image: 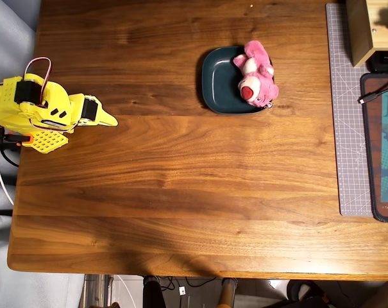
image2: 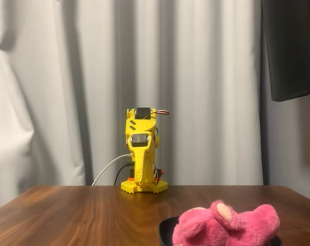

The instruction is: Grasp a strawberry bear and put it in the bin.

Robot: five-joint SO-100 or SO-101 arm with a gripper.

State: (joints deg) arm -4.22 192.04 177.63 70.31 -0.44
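Walnut table (image: 181, 192) carries everything. Folded over its base at the overhead view's left edge, the yellow gripper (image: 109, 118) has its fingers together, holding nothing. Well apart, the pink bear (image: 255, 76) lies across the right rim of the bin (image: 218, 80).
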